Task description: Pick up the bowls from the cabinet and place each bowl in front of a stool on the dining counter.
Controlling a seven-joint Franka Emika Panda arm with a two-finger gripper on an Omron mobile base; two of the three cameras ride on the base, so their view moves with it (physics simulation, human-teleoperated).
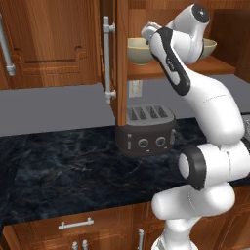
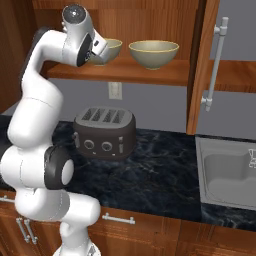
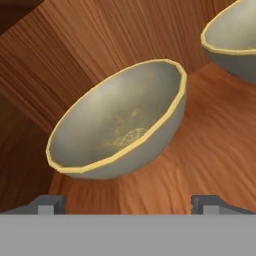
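With nothing held, jaws wide before bowl (image 3: 120, 125)

Two bowls (image 3: 117, 125) on shelf (image 3: 200, 155)

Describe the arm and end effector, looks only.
Glossy white rounded arm links with black joint bands; a grey cap with a dark ring on the top joint. No cables visible. The end effector shows two small dark grey squared fingertips.
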